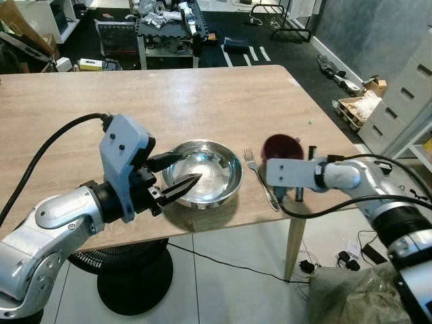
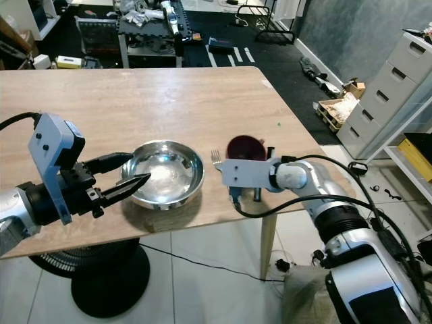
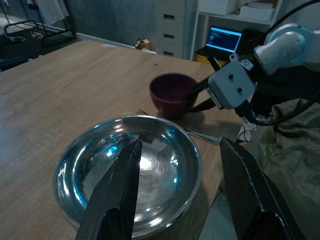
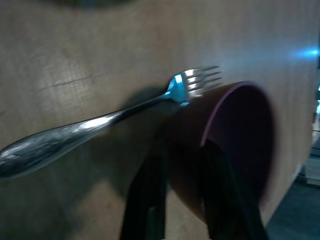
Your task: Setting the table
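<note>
Three table things are sitting close together near the front edge of the long light wooden desk: a shiny round stainless-steel bowl, a silver metal fork and a small dark maroon cup. The fork is lying flat between the bowl and the cup, its tines pointing away from the robot and just beside the cup's wall. The left gripper is hovering at the bowl's near-left rim with its two black fingers spread wide, one over the bowl's hollow and the other outside the rim; they are gripping nothing. The right gripper is reaching in from the desk's right edge, and its fingers are straddling the cup's rim, one inside and one against the outer wall, set narrowly on the cup. The cup is standing upright on the desk. Beyond the far end of the desk, a cluttered metal rack is standing on the dark floor.
</note>
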Available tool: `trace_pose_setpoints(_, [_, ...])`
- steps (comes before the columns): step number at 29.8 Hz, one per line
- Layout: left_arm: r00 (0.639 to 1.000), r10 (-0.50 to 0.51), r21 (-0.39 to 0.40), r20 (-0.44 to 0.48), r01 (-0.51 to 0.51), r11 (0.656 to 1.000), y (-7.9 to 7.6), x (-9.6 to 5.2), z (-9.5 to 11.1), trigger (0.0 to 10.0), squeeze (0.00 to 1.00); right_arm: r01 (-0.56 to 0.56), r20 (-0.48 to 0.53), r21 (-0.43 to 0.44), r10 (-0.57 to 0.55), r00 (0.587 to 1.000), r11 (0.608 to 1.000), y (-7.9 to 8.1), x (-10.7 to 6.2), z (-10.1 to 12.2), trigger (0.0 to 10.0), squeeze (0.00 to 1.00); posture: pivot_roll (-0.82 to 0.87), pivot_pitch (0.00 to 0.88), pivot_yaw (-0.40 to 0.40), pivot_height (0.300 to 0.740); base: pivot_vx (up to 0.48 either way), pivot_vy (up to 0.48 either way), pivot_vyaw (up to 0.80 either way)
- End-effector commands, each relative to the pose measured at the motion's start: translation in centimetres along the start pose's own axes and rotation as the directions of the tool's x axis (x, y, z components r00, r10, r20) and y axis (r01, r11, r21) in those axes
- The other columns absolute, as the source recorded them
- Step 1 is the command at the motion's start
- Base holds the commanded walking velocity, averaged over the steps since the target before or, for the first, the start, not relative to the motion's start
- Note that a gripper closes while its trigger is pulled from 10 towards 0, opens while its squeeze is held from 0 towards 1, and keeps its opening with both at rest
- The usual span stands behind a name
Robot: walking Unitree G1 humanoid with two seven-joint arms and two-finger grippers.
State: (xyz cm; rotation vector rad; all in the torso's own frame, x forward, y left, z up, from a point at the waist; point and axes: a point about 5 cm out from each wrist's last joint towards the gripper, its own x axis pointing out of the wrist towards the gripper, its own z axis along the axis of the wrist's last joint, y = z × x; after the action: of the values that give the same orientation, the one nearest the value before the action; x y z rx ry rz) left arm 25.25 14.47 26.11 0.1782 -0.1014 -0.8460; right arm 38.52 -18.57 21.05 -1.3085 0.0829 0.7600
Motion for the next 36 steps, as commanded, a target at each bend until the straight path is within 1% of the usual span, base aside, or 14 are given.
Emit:
trace_pose_setpoints(1, [1.000,-0.011,-0.012,-0.006,0.011,1.000,-0.3,0.0,-0.3,10.0,0.00,0.029,0.010,0.011,-0.029,1.000,1.000,-0.5,-0.2,0.0,10.0,1.00,0.11,0.056,0.018,0.740,0.000,0.000,0.00])
trace_pose_setpoints(10, [1.000,-0.012,-0.018,-0.005,0.011,1.000,-0.5,0.1,-0.3,10.0,0.00,0.127,0.022,-0.012,-0.126,0.992,0.992,-1.6,-0.5,0.3,10.0,1.00,0.11,0.058,0.018,0.740,0.000,0.000,0.00])
trace_pose_setpoints(11, [1.000,-0.013,-0.019,-0.005,0.013,1.000,-0.5,0.1,-0.3,10.0,0.00,0.134,0.044,0.034,-0.136,0.990,0.990,-1.7,-0.6,0.4,10.0,0.06,0.11,0.059,0.017,0.740,0.000,0.000,0.00])
trace_pose_setpoints(14, [1.000,-0.014,-0.020,-0.005,0.014,1.000,-0.5,0.1,-0.4,10.0,0.00,0.140,0.061,0.067,-0.144,0.988,0.988,-1.8,-0.7,0.4,10.0,0.06,0.11,0.059,0.017,0.740,0.000,0.000,0.00])
trace_pose_setpoints(16, [1.000,-0.013,-0.023,-0.008,0.013,1.000,-0.6,0.1,-0.5,10.0,0.00,0.108,0.212,0.343,-0.189,0.959,0.933,-1.8,-1.2,1.2,10.0,0.00,0.11,0.060,0.016,0.740,0.000,0.000,0.00])
trace_pose_setpoints(18, [1.000,-0.013,-0.023,-0.008,0.013,1.000,-0.6,0.1,-0.5,10.0,0.00,0.108,0.212,0.343,-0.189,0.959,0.933,-1.8,-1.2,1.2,10.0,0.00,0.11,0.060,0.016,0.740,0.000,0.000,0.00])
trace_pose_setpoints(21, [1.000,-0.009,-0.033,-0.013,0.009,0.999,-0.6,-0.1,-0.7,10.0,0.00,-0.005,0.393,0.651,-0.332,0.858,0.759,-1.2,-2.6,1.7,10.0,0.00,0.11,0.066,0.024,0.740,0.000,0.000,0.00])
trace_pose_setpoints(22, [1.000,-0.009,-0.033,-0.013,0.009,0.999,-0.6,-0.1,-0.7,10.0,0.00,-0.005,0.393,0.651,-0.332,0.858,0.759,-1.2,-2.6,1.7,10.0,0.00,0.11,0.066,0.024,0.740,0.000,0.000,0.00])
trace_pose_setpoints(24, [1.000,0.017,-0.039,-0.011,-0.017,0.999,-0.3,0.0,-0.8,10.0,0.00,0.050,0.333,0.782,-0.484,0.809,0.622,-1.0,-3.0,1.1,10.0,0.00,0.11,0.067,0.028,0.740,0.000,0.000,0.00])
trace_pose_setpoints(25, [0.999,0.048,-0.034,-0.012,-0.049,0.998,0.0,0.2,-0.9,10.0,0.00,0.109,0.255,0.852,-0.588,0.768,0.513,-1.2,-2.9,0.8,10.0,0.00,0.10,0.066,0.032,0.740,0.000,0.000,0.00])
trace_pose_setpoints(26, [0.999,0.048,-0.034,-0.012,-0.049,0.998,0.0,0.2,-0.9,10.0,0.00,0.109,0.255,0.852,-0.588,0.768,0.513,-1.2,-2.9,0.8,10.0,0.00,0.10,0.066,0.032,0.740,0.000,0.000,0.00])
trace_pose_setpoints(29, [0.979,0.203,-0.039,0.012,-0.202,0.979,1.4,0.8,-1.0,10.0,0.00,0.253,-0.115,0.966,-0.805,0.582,0.045,-0.1,-2.1,0.3,10.0,0.00,0.10,0.067,0.038,0.740,0.000,0.000,0.00])
trace_pose_setpoints(33, [0.954,0.301,-0.032,0.011,-0.300,0.953,2.1,0.9,-1.4,10.0,0.00,0.300,-0.236,0.950,-0.821,0.521,-0.083,1.5,-1.7,0.8,10.0,0.00,0.10,0.065,0.036,0.740,0.000,0.000,0.00])
trace_pose_setpoints(36, [0.932,0.362,-0.052,0.019,-0.361,0.931,2.6,0.7,-1.7,10.0,0.00,0.309,-0.259,0.945,-0.822,0.507,-0.107,2.3,-1.6,1.3,10.0,0.00,0.10,0.065,0.032,0.740,0.000,0.000,0.00])
